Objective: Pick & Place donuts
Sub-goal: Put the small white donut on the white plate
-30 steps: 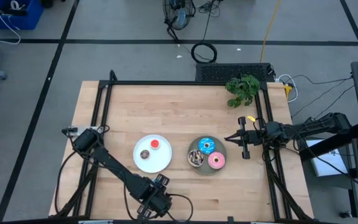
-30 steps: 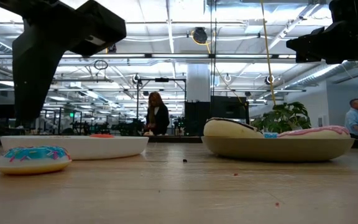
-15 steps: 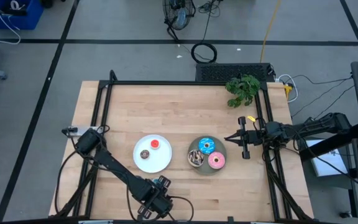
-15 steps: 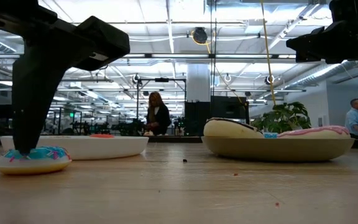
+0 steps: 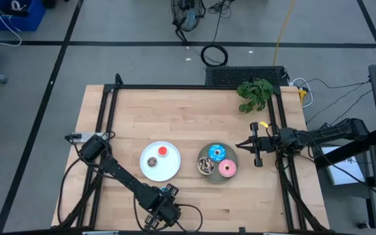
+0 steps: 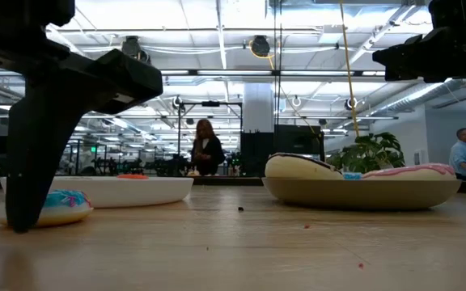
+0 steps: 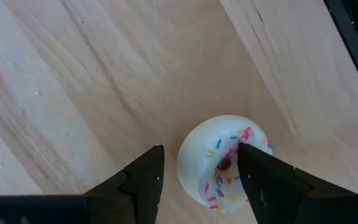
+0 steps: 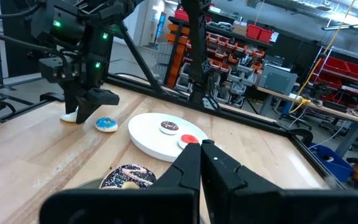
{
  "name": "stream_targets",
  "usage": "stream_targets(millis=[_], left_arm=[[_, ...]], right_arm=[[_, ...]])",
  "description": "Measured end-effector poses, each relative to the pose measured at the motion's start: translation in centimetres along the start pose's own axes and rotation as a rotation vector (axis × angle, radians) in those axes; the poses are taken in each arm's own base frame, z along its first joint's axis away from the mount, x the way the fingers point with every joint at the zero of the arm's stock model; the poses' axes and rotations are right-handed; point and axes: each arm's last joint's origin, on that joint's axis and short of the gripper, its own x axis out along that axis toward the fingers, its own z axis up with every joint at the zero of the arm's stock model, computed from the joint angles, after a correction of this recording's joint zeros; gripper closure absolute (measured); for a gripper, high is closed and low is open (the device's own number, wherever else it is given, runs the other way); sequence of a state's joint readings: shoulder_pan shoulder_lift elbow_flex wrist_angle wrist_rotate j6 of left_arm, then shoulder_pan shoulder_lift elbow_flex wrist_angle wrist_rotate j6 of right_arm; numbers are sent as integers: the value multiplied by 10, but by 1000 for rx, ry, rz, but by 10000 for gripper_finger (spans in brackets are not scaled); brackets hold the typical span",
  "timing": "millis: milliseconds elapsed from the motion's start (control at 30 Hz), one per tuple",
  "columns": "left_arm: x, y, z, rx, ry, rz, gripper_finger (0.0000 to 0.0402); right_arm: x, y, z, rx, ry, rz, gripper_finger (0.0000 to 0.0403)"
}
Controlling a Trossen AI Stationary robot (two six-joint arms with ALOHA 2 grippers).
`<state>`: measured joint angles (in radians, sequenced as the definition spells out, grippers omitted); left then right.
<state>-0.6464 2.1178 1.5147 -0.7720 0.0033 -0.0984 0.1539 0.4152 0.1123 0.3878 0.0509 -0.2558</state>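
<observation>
In the left wrist view my left gripper [image 7: 201, 150] is open over a tiny white donut with sprinkles [image 7: 207, 155] that lies flat on the wood near the table's near edge. One finger stands beside its outer rim and the other overlaps the ring next to the hole. A tiny blue donut [image 8: 107, 124] lies close by. The white plate [image 5: 170, 170] carries a tiny red donut [image 5: 162, 151] and a tiny brown one [image 5: 152, 161]. On the grey plate [image 5: 215, 179] lie the blue [image 5: 217, 153], brown [image 5: 205, 166] and pink [image 5: 227, 168] donuts. My right gripper [image 5: 240, 145] is shut and hovers right of the grey plate. My left gripper comes down on the white donut from above, fingers pointing down, with the ring's one side [image 7: 191, 162] between them. One fingertip [image 7: 248, 155] covers the ring beside the hole. I cannot tell whether either finger touches it. The donut lies flat on the table.
A black frame rail [image 5: 108, 124] runs along the table's left side and another along its right. A green plant [image 5: 254, 93] sits at the far right corner. People [image 6: 206, 149] stand in the room beyond the table. Bare wood lies between the plates and the far edge.
My left gripper has come down from above the table until its fingertips reach table height at the white donut, close beside the tiny blue donut. The donuts and plates have stayed in place.
</observation>
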Motion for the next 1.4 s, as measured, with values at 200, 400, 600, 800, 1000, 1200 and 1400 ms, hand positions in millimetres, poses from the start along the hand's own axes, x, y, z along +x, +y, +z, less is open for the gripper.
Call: stream_targets(millis=[200, 400, 600, 800, 1000, 1200, 1400], left_arm=[[0, 0, -1, 16, 6, -17, 237], [1, 2, -1, 10, 13, -51, 346], [-2, 6, -1, -31, 11, -63, 384], [-23, 12, 3, -41, -10, -14, 393], [-43, 17, 15, -32, -37, 22, 384], [-72, 29, 20, -23, 7, 111, 392], [-102, 54, 14, -15, 145, 246, 394]], right_arm=[[0, 0, 0, 0, 0, 0, 403], [0, 0, 0, 0, 0, 0, 403], [0, 0, 0, 0, 0, 0, 403], [0, 0, 0, 0, 0, 0, 403], [0, 0, 0, 0, 2, 1, 403], [0, 0, 0, 0, 3, 1, 403], [0, 0, 0, 0, 3, 1, 403]])
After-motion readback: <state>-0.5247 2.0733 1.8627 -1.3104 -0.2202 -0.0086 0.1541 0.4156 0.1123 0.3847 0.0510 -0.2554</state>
